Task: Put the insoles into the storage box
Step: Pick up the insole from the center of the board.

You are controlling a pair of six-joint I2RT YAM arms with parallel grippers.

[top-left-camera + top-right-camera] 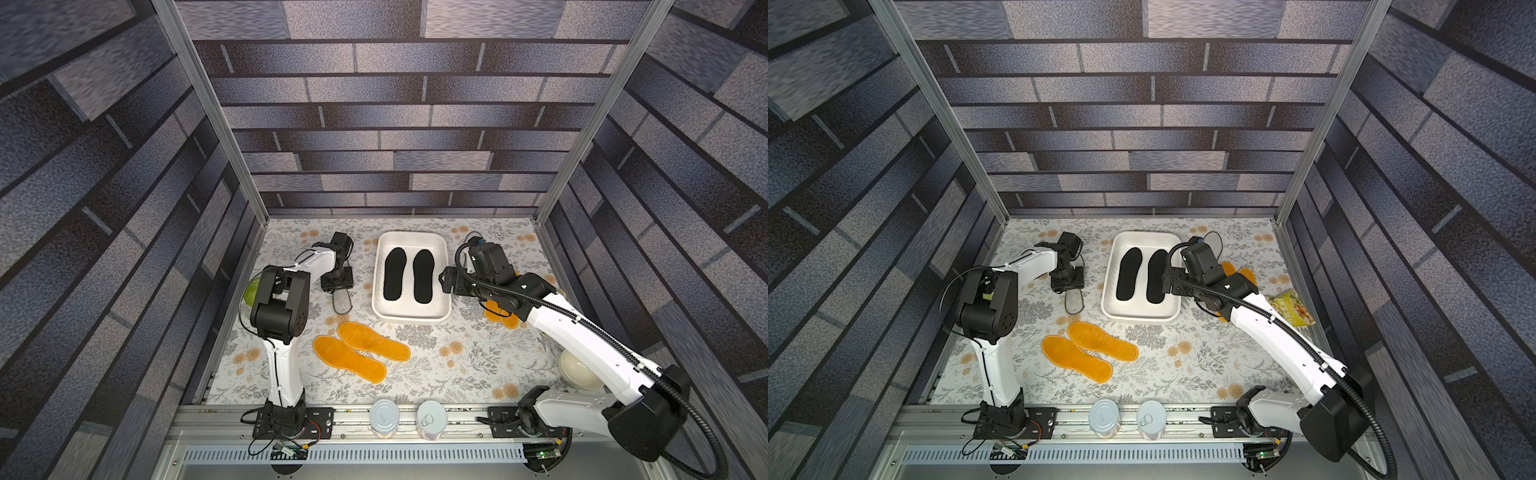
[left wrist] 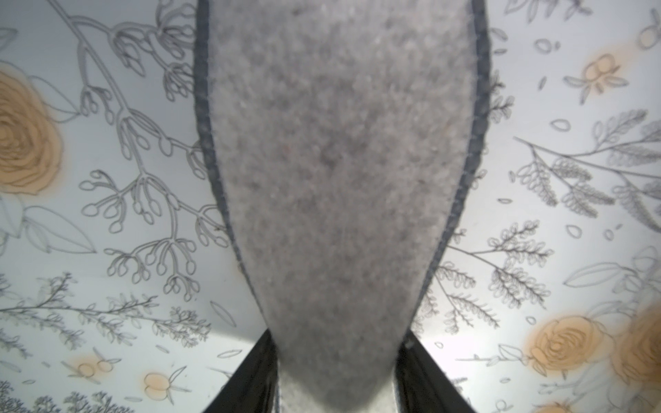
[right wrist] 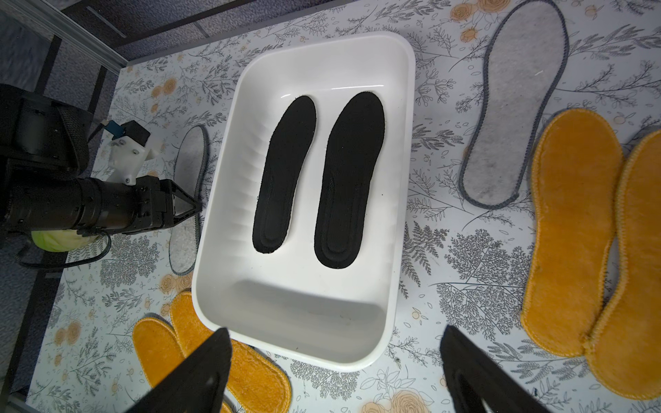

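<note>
The white storage box stands at the back middle in both top views. Two black insoles lie side by side in it. My left gripper is just left of the box, shut on a light grey felt insole with dark edging. My right gripper hangs open and holds nothing at the box's right side. A second grey insole lies right of the box. Orange insoles lie in two pairs, front centre and under the right arm.
A round cream bowl sits at the right front behind the right arm. Two tin cans stand on the front rail. A green round thing lies by the left wall, and a snack bag by the right wall.
</note>
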